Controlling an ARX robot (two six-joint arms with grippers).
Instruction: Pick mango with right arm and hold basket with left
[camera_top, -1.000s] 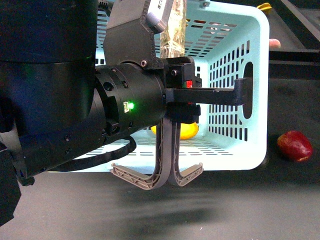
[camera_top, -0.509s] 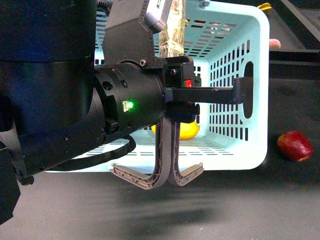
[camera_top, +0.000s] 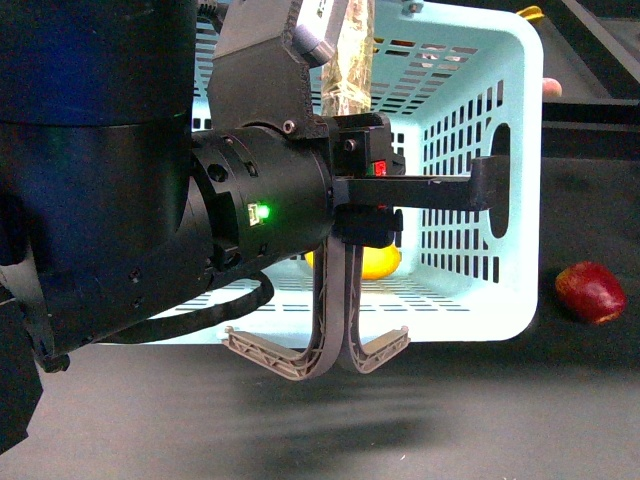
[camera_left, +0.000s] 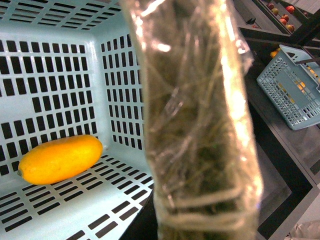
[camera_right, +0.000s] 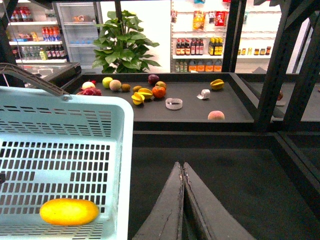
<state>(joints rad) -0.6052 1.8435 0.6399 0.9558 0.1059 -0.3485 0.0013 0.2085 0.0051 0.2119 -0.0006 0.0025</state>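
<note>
Small shift only: basket (camera_top: 520, 280) a touch closer to the red fruit (camera_top: 590, 292) than a second ago, with mango (camera_top: 375, 262) riding along inside. Probably left arm (camera_top: 260, 210) nudging or steadying the basket (green light on, arm itself barely displaced).

On left gripper (camera_top: 478, 192): one black finger reaching across to the basket's side wall by the oval hand slot, other finger hidden, but clamped, not spread. Grey-brown handles (camera_top: 300, 365) hanging down over the basket's near wall. Plastic-wrapped bundle (camera_left: 200, 125) blocking much of the left wrist view, in front of the basket interior.

Mango location: lying flat on the basket's slotted floor, near one wall, touching no other item.

As for right gripper (camera_right: 183, 167): fingers pressed together, nothing between them, outside the basket, beside its wall.

Meaning for task: mango already in basket and right claw empty, so the picking part probably done (judgement only); likely remaining job just keeping the basket steady.
</note>
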